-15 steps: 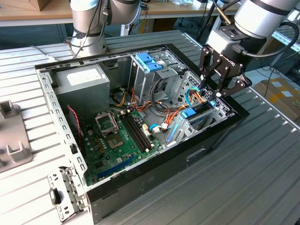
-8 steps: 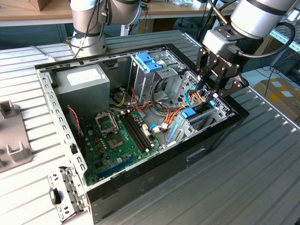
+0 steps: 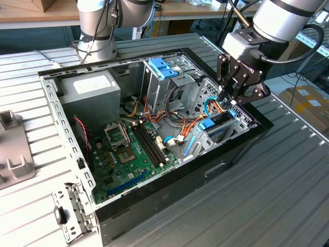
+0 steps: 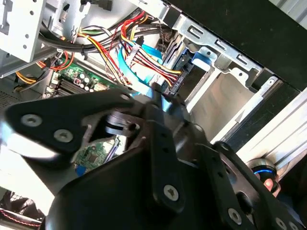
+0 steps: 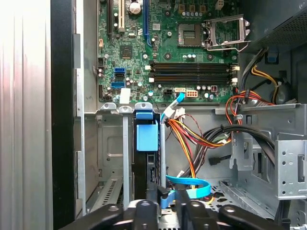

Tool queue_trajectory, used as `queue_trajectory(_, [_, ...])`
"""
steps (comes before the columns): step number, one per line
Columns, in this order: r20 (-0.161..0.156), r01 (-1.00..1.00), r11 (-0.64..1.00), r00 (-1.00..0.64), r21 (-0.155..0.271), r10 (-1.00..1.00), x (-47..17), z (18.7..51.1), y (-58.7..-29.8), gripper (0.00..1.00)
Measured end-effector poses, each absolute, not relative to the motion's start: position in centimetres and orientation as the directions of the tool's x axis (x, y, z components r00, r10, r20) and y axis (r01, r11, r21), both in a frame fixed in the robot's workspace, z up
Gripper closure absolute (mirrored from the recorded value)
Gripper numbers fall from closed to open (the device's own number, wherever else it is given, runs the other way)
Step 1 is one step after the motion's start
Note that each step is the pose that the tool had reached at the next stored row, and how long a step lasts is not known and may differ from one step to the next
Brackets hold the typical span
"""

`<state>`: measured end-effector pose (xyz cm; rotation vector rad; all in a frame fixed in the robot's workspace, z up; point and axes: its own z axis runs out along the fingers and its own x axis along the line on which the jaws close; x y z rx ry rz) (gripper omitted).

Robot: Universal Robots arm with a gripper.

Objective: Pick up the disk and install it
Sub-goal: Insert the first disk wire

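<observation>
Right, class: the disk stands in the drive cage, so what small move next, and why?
Probably a short, gentle push along the slot. The disk stands on edge between the drive cage walls, the end effector sits at its near end, and full seating cannot be confirmed.

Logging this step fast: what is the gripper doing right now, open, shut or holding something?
Gripper: down at the drive cage in the open computer case, above the disk; partly open; whether closing or holding cannot be told.
</observation>
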<state>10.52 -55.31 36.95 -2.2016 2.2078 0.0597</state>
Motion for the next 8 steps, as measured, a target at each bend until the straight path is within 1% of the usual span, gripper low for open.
queue_trajectory(2, [-0.043, -1.000, 0.003, -0.003, 0.011, -0.999, 10.52, 36.95, -55.31, 0.84])
queue_trajectory(8, [-0.043, -1.000, 0.003, -0.003, 0.011, -0.999, 10.52, 36.94, -55.31, 0.84])
